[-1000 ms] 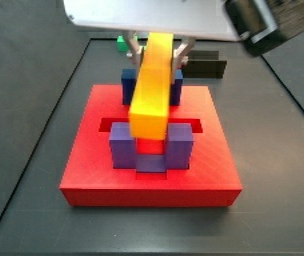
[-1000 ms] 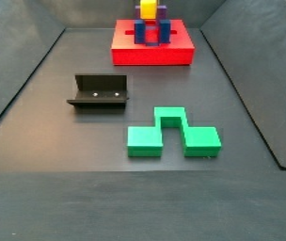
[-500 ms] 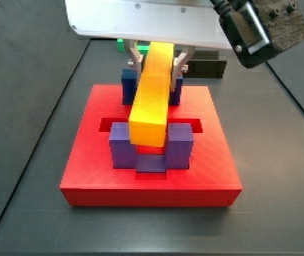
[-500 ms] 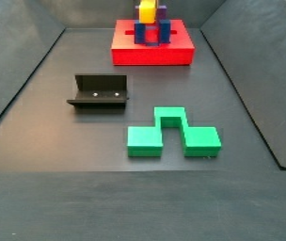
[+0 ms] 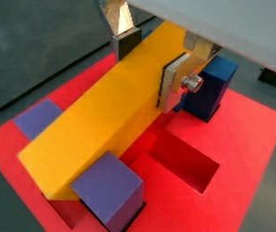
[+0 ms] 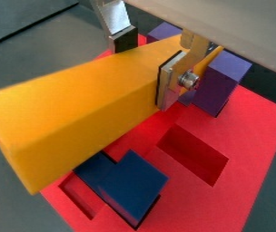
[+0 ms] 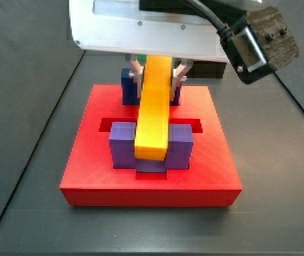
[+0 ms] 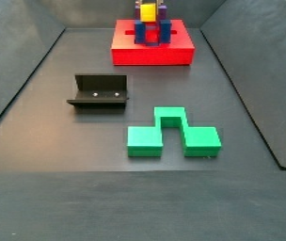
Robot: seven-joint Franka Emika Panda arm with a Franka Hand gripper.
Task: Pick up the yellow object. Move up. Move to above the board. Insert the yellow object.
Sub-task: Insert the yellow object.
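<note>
Dark floor all round; yellow object [image 7: 154, 105] is kept clamped by the gripper [image 5: 152, 56] lengthwise over the board [image 7: 88, 170], lined up between posts [image 7: 124, 147] for insertion.

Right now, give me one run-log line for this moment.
phase: insert | claw: shut on yellow object | position: over board, between posts | seated: cannot tell

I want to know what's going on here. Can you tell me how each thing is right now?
pincer: over the board, shut on the yellow bar
yellow bar: held, tilted between the posts
red board: flat on the floor, one slot open
purple posts: upright, either side of the bar
fixture: standing on the floor, empty
green block: lying on the floor, untouched
</note>
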